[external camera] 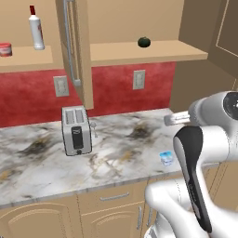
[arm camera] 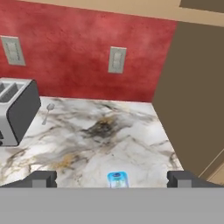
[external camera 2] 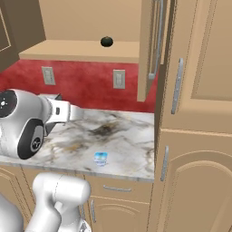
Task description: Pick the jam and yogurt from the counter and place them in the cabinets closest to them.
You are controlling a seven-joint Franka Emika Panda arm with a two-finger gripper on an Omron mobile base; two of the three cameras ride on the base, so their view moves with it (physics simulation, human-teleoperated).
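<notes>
The yogurt, a tiny white cup with a light blue top, stands on the marble counter near its front edge, also seen as the yogurt. In the hand view the yogurt sits low, between my two fingertips, which are spread wide. My gripper is open and holds nothing. It hovers above the counter, pointing down toward the backsplash. The jam, a squat red pot, rests on the shelf of the open left cabinet. The right cabinet's shelf is open too.
A silver toaster stands on the counter's left, a spoon beside it. An open cabinet door juts out between the shelves. A white bottle stands by the jam; a dark green round object lies on the right shelf. Tall cabinets wall off the right.
</notes>
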